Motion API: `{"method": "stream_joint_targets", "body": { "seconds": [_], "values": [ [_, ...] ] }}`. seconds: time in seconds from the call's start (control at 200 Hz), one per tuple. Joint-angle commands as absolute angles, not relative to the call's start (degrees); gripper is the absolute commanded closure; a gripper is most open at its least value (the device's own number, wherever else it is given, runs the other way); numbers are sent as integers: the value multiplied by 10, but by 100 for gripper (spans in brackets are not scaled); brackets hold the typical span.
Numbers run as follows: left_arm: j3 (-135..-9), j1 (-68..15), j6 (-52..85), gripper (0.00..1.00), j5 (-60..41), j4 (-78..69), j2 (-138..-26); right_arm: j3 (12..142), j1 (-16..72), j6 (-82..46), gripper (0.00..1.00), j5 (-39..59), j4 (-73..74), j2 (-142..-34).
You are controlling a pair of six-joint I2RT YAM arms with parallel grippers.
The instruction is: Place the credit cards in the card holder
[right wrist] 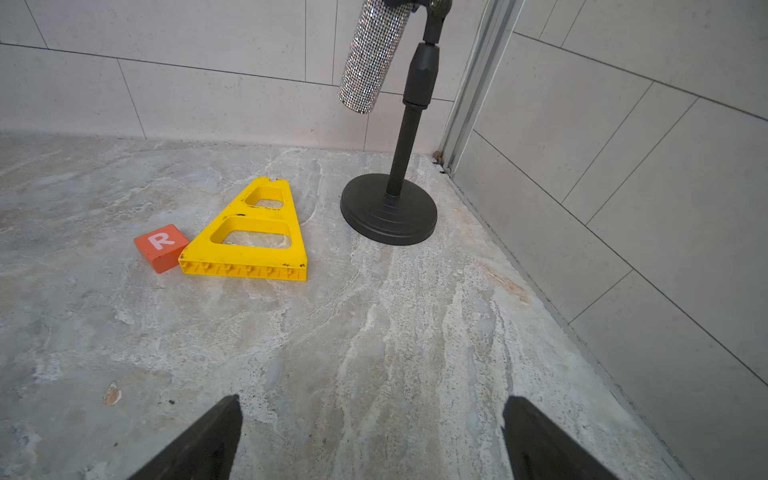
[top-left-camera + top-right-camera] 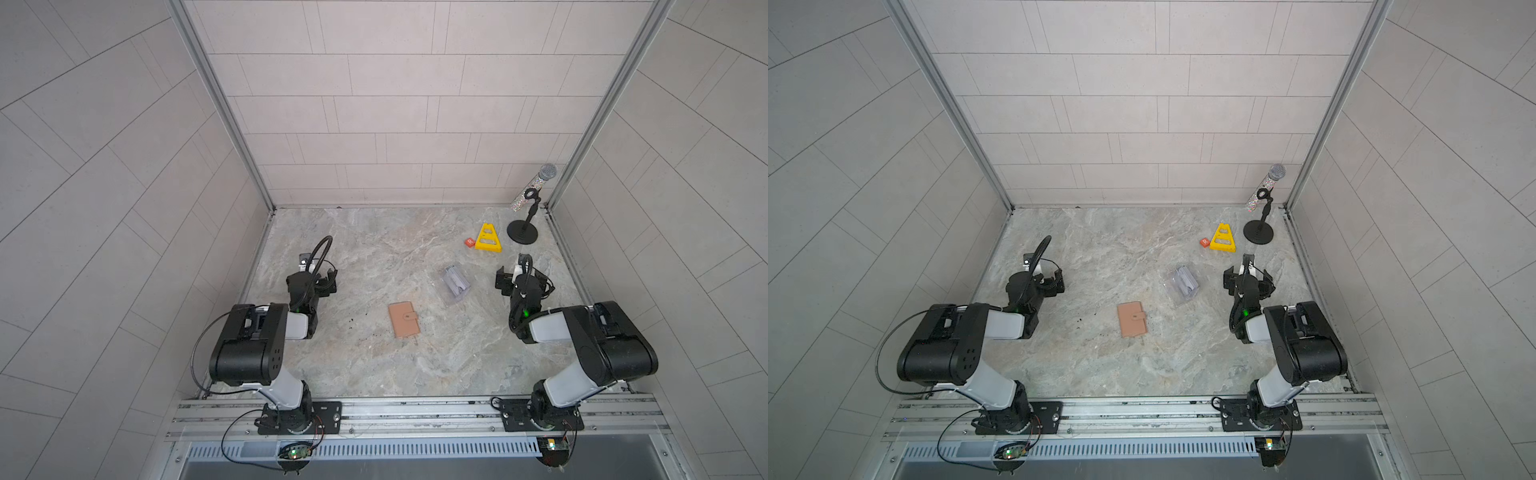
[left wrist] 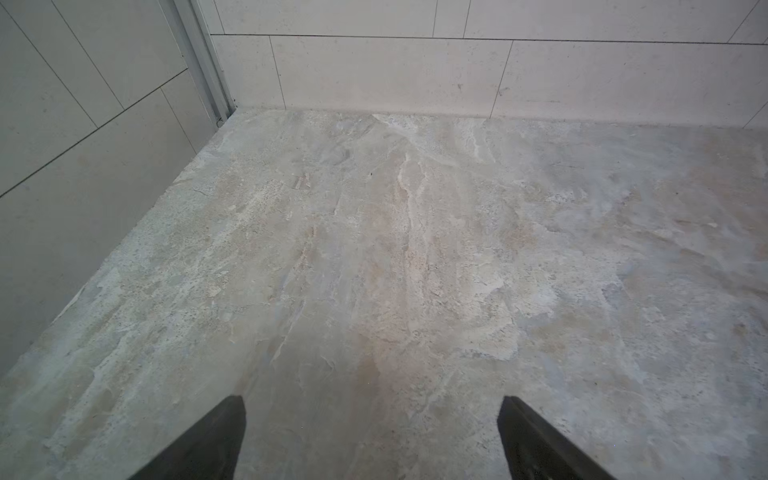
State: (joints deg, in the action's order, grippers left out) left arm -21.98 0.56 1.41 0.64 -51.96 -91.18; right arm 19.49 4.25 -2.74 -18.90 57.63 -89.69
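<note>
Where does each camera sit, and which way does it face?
Both top views: high above the front rail, looking down on the table; left arm, right arm, wallet and clear stand show.
Left wrist: on its arm, facing the back-left corner; left gripper open.
Right wrist: on its arm, facing the back-right corner; right gripper open.
Shared by right wrist and top views: yellow triangle, orange block, microphone stand.

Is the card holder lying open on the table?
No, the card holder lies closed on the table, with its snap tab folded over the cover.
</note>
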Motion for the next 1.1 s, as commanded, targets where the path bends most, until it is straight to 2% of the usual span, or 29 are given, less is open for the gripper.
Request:
{"method": "stream_joint_targets", "body": {
  "seconds": [0.0, 0.821, 0.986, 1.096],
  "values": [
    [-230, 3, 6, 0, 10, -522, -907, 198, 46, -19, 0, -200, 584, -904],
    [-228, 3, 10, 0, 21, -524, -906, 197, 46, -20, 0, -200, 584, -904],
    [-201, 3, 32, 0, 78, -555, -877, 179, 46, -21, 0, -208, 598, -877],
    [-203, 2, 50, 0, 135, -485, -806, 191, 47, -27, 0, -229, 524, -820]
  ]
}}
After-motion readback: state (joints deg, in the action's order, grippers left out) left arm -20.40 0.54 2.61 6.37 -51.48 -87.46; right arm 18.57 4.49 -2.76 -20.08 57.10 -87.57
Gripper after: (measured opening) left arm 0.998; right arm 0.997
